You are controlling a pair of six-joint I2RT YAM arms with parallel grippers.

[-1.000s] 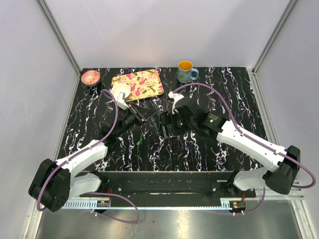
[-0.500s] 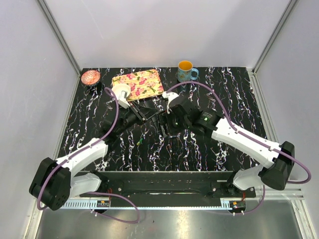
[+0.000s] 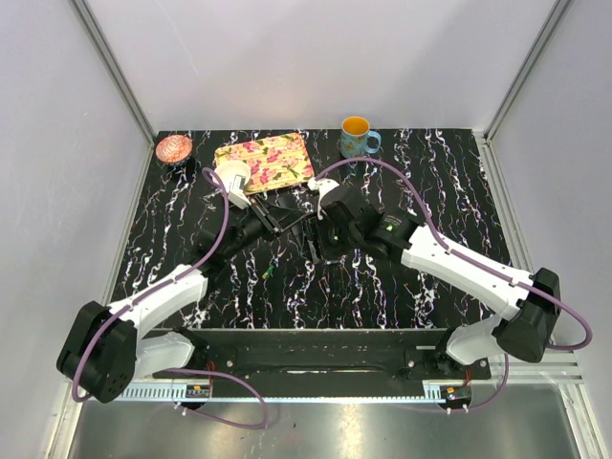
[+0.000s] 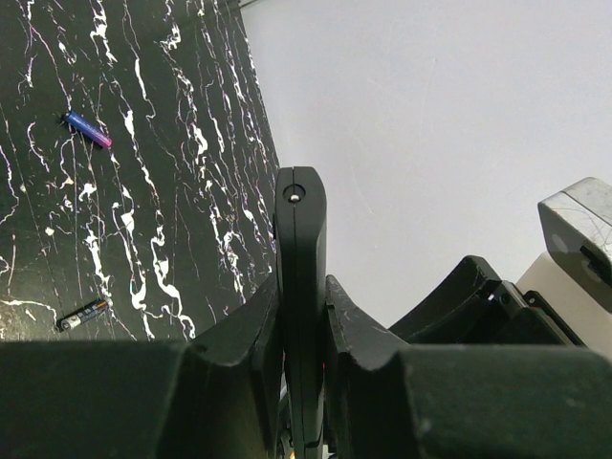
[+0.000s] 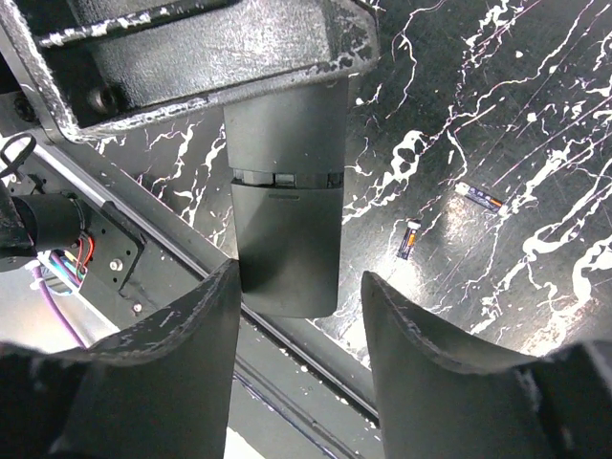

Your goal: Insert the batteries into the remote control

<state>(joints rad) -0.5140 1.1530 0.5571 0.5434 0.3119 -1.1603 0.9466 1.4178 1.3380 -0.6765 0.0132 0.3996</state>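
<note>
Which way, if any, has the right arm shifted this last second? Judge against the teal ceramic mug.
Yes, leftward. The right arm has its white wrist cap farther left of the mug, nearer the floral rectangular tray.

Along the far edge of the table (image 3: 430, 172), the bowl (image 3: 174, 148) is placed at the left, the tray (image 3: 265, 160) is set just to its right, and the mug (image 3: 357, 139) is located further right, apart from the tray. The remote control (image 4: 300, 249) is held between the fingers of the left gripper (image 4: 301, 287) over the table's middle, and its free end is flanked on both sides by the spread fingers of the right gripper (image 5: 298, 277). On the table below, the first battery (image 5: 408, 239) and the second battery (image 5: 481, 198) are laid near each other, not touching.
</note>
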